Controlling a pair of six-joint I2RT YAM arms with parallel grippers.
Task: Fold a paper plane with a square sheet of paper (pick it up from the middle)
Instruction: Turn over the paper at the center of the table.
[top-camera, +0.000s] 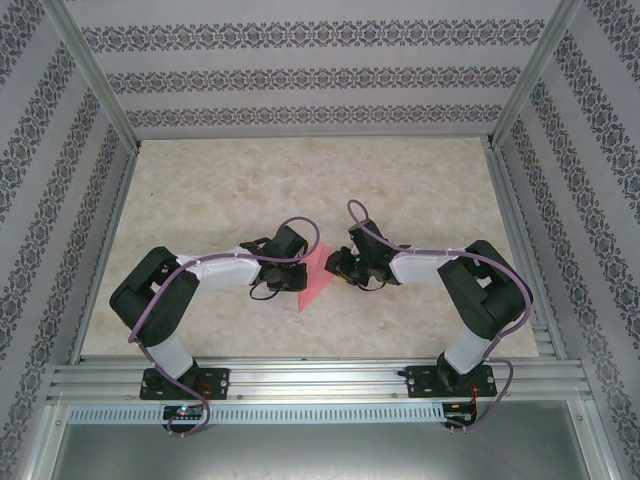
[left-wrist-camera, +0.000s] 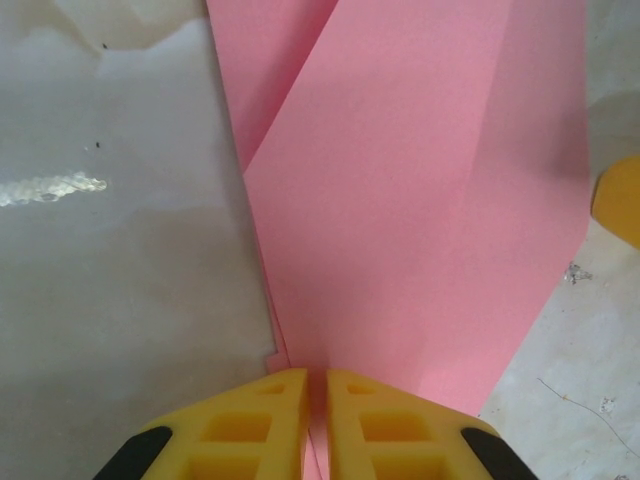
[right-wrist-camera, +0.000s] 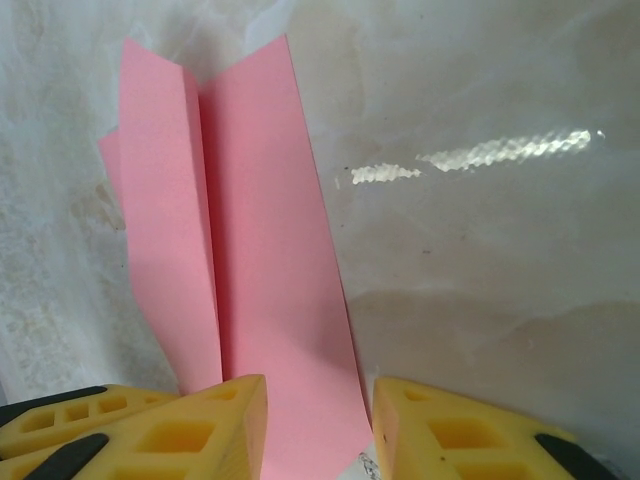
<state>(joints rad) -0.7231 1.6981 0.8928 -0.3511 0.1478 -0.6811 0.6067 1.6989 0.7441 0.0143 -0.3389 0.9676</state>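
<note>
While the left end effector (left-wrist-camera: 317, 425) is clamping the left edge of the half-folded paper (top-camera: 311, 281), the paper is lying mid-tabletop (top-camera: 400, 190) between both arms, long axis running near-to-far. The right end effector (right-wrist-camera: 320, 430) is sitting unclenched, straddling the opposite edge, equally close.

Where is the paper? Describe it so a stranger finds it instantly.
Start at the beige marbled table; at its middle the left gripper and right gripper point toward each other. Between them sits the pink paper, folded to a point with a centre crease, the only pink thing there.
</note>
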